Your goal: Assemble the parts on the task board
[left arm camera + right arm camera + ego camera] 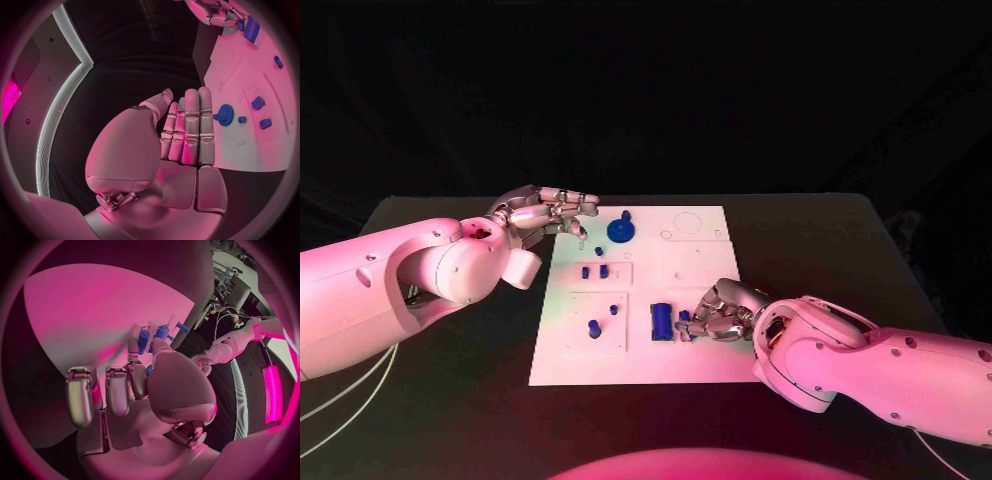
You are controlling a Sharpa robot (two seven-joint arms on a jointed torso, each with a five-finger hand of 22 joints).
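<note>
The parts look like small moulded plastic pieces, light and rigid, probably a bit slick under metal fingers, so my guess is each wants a pinch across its short sides rather than a squeeze from above. They are scattered over the task board (689,360), the white plate lying in the middle of the black counter (834,250). A blue gear (620,231) stands near the board's far left corner, two small blue blocks (594,271) sit in a recess just nearer than it, a couple of blue pegs (594,326) stand in the near-left recess, and a longer blue bar (661,319) lies toward the near middle. The right hand (723,312) comes in low over the board's near right part, palm down and knuckles raised, its fingers (133,357) curled around a small blue piece (144,340) right beside the bar; from the wrist camera it looks pinched, so I take it as held. The left hand (548,214) hovers at the board's far left edge, just beside the gear. Its fingers (190,125) are straight and pressed side by side, thumb (159,102) slightly apart, grasping nothing.
</note>
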